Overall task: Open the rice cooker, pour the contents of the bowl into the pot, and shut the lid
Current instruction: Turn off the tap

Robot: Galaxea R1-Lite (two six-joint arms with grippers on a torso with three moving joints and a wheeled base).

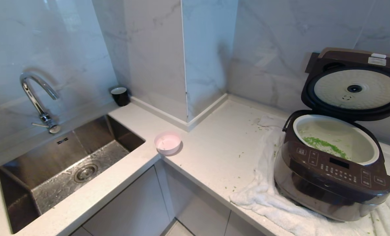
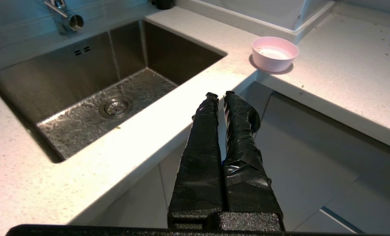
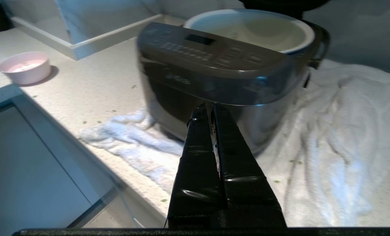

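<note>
The rice cooker (image 1: 334,170) sat on a white towel (image 1: 280,203) at the right of the bench (image 1: 214,147), its lid (image 1: 354,88) standing upright and open. Green chopped bits (image 1: 326,146) already lay in the pale pot (image 1: 336,139), and the pink bowl (image 1: 167,142) stood near the bench edge beside the sink (image 1: 67,164), well apart from the cooker and looking empty. A few green flecks were scattered over the bench and towel. Judging from this, opening and pouring were done, and closing the lid was the step left.

Neither arm showed in the head view. The left end effector (image 2: 219,95) hung clenched and empty off the bench, in front of the cabinet below the sink corner. The right end effector (image 3: 208,105) was likewise clenched on nothing, low in front of the cooker's button panel.

To close the lid well, the right arm, being nearer, would probably serve best. It would need to rise above the cooker, reach behind the lid's upper edge and push it forward and down in an arc following the hinge. Clenched fingers would do for pushing. Pressure should land near the lid's front edge until the latch caught. The cooker rested on soft towel, so a steady downward push rather than a sideways shove would keep it from sliding.
</note>
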